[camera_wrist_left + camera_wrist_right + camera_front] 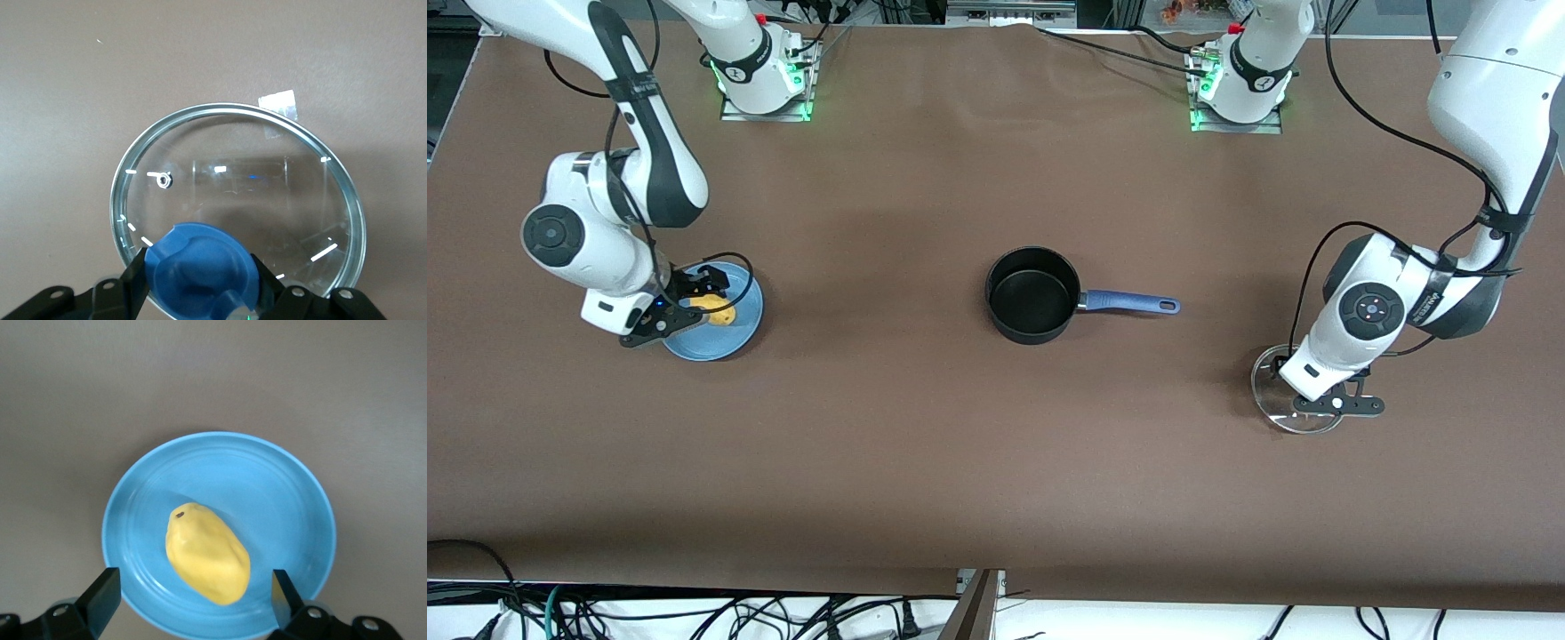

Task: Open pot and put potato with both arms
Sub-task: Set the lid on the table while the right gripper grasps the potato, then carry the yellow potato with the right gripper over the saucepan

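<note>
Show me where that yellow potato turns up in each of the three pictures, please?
Front view: the potato lies on the blue plate toward the right arm's end of the table, under the right tool.
Right wrist view: the potato fills the middle of the blue plate, between the open fingers.
Left wrist view: not in it; only the glass lid shows.
Shared landmark: the blue plate.

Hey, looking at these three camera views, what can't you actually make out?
- Front view: the left gripper sits over the glass lid, the arm hiding the knob.
- Left wrist view: the blue knob is cut off by the edge.
- Right wrist view: right gripper fingertips flank the potato; contact unclear.
</note>
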`<state>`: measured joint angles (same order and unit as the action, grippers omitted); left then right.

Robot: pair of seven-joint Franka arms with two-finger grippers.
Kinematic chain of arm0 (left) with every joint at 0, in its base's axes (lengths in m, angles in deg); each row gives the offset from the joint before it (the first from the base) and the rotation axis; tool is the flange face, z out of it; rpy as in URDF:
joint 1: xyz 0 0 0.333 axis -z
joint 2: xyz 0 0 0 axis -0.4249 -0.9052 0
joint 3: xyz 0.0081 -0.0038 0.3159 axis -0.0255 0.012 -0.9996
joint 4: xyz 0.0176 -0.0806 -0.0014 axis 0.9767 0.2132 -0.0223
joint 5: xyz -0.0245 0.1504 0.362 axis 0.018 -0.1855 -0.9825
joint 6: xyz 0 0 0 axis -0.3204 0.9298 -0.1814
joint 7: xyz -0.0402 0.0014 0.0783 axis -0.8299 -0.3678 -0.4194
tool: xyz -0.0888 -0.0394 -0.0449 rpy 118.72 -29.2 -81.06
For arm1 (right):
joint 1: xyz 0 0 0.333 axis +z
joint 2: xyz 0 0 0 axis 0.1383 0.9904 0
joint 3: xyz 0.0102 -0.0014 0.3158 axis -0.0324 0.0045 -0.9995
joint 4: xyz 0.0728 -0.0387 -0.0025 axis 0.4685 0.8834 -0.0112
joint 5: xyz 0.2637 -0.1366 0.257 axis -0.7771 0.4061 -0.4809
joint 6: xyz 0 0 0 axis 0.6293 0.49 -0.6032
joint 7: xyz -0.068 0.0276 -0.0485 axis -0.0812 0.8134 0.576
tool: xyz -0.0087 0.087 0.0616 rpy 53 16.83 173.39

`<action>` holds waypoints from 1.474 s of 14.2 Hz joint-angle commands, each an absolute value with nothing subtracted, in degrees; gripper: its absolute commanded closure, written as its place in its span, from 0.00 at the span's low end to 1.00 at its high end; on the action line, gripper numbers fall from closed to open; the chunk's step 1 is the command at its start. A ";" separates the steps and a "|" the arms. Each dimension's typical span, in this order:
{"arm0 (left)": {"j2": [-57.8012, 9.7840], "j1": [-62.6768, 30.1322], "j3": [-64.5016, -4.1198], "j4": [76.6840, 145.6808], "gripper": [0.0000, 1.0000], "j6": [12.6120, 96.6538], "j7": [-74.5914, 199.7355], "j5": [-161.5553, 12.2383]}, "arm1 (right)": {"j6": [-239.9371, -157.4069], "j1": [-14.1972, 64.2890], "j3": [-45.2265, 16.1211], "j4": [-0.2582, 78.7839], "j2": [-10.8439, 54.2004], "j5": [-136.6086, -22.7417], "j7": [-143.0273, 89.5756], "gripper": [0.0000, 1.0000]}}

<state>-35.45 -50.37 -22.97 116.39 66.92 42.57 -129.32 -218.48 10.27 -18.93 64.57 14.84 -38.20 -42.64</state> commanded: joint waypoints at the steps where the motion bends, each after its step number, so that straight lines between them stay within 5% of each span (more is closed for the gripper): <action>1: -35.65 -51.25 -22.23 115.89 0.12 67.20 43.27 -132.25 | -222.35 9.97 -18.77 66.45 15.17 -38.35 -47.17 0.00; 2: -35.57 -51.34 -22.23 114.84 0.00 66.85 43.18 -132.17 | -223.32 9.97 -18.68 66.45 15.61 -38.35 -48.84 0.00; 6: -34.69 -53.96 -21.70 109.84 0.00 66.14 47.37 -123.85 | -227.53 9.97 -17.72 66.63 17.98 -38.43 -54.99 0.00; 12: -25.83 -59.67 -21.44 101.38 0.00 53.58 63.99 -102.58 | -227.98 9.97 -17.45 67.07 19.30 -38.52 -55.88 0.02; 14: -20.56 -61.96 -21.44 101.30 0.00 49.73 67.16 -95.02 | -228.95 10.06 -17.45 67.07 20.01 -38.70 -55.80 0.42; 16: -15.90 -63.11 -21.70 101.29 0.00 45.42 68.23 -91.14 | -228.95 10.14 -17.45 66.89 20.01 -38.79 -55.71 0.66; 18: -11.60 -59.97 -25.45 101.12 0.00 40.94 68.23 -88.15 | -228.86 10.14 -17.54 66.63 19.92 -38.79 -55.62 0.81; 21: -6.66 -45.68 -41.06 101.03 0.00 34.26 68.23 -81.29 | -227.20 10.14 -18.33 64.35 17.30 -39.05 -55.18 0.86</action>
<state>-10.25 -54.84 -31.32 99.82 37.70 67.00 -84.93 -228.27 10.31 -17.51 65.26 20.02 -38.20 -54.66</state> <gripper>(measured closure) 0.000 0.467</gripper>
